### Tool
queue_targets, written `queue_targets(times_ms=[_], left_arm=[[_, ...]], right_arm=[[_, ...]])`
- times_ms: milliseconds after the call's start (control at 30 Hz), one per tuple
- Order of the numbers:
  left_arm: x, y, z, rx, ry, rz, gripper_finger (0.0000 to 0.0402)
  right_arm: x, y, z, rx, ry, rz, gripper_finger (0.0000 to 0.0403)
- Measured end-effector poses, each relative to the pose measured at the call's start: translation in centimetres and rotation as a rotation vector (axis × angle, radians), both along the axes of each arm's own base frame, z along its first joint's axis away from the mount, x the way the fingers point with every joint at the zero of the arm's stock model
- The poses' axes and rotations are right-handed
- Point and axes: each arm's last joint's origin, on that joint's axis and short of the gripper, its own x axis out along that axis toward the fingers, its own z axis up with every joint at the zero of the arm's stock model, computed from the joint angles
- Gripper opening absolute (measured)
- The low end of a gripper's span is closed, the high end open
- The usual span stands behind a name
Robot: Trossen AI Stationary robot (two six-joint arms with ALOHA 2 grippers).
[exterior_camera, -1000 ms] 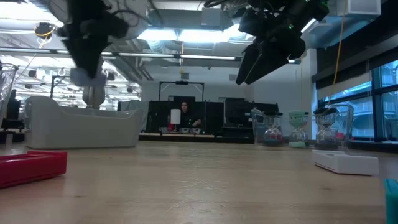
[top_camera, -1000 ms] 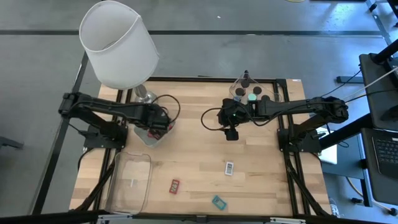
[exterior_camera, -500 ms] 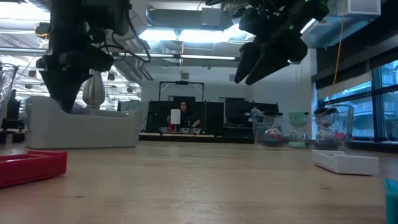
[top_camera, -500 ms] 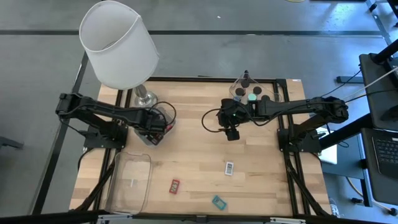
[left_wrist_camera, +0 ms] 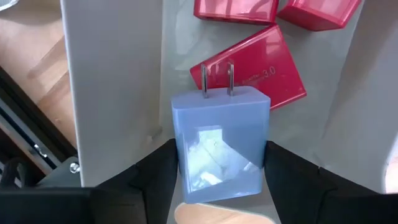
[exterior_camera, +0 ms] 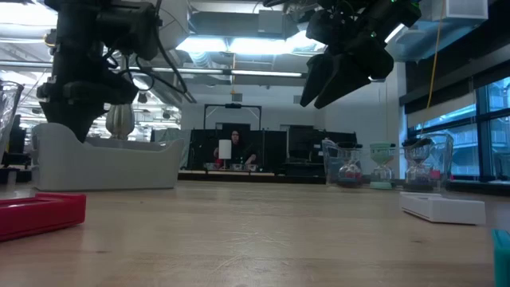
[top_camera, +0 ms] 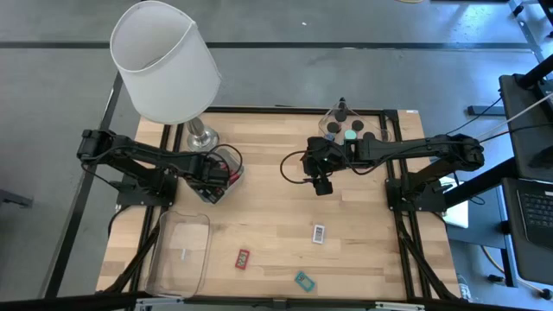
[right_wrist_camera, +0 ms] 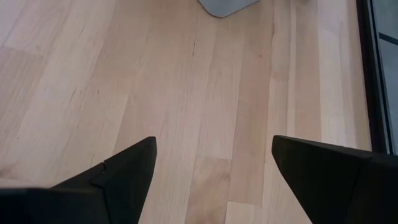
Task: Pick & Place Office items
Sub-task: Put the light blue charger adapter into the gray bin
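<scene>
My left gripper [top_camera: 218, 175] reaches into a small grey tray [top_camera: 210, 192] near the lamp's foot, shut on a pale blue plug adapter [left_wrist_camera: 221, 146] with two metal prongs. In that tray lie red blocks [left_wrist_camera: 249, 68]. My right gripper [top_camera: 321, 185] hovers open above bare wood at mid-table, touching nothing. Behind it a clear tray [top_camera: 380, 121] holds dark round caps [top_camera: 350, 134] with coloured tops. A white-labelled bit [top_camera: 318, 232], a red piece [top_camera: 243, 257] and a teal piece [top_camera: 303, 280] lie flat near the table's near edge. My left gripper pinches the blue adapter between its two fingers [left_wrist_camera: 152, 171], one on each side face [left_wrist_camera: 183, 155], at the end away from the prongs. The fingers come from above, pointing down. The adapter is lowered into the tray, its prongs [left_wrist_camera: 216, 78] pointing down at the red blocks.
A lamp with a large white shade [top_camera: 166, 60] stands at the far left corner, over the left arm. A large clear tray [top_camera: 181, 250] lies at the near left. In the low view the red piece [exterior_camera: 40, 214] and the white bit [exterior_camera: 442, 207] lie close by.
My left gripper has come down toward the small tray and shifted a little toward the table's left edge. My right gripper has stayed open in about the same place.
</scene>
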Motion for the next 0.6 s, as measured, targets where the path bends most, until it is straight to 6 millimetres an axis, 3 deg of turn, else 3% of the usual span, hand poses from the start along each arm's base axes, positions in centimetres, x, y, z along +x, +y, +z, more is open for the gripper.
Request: queue_targets(times_ms=[233,600], left_arm=[[0.05,0.02,-0.02,0.003,0.0,-0.026,0.0216],[0.26,0.01,0.28,0.0,-0.009,-0.02,0.0264]], right_arm=[[0.0,0.0,0.0,0.0,0.0,0.0,0.0322],[0.0,0.0,0.0,0.011,-0.002,-0.012,0.0322]])
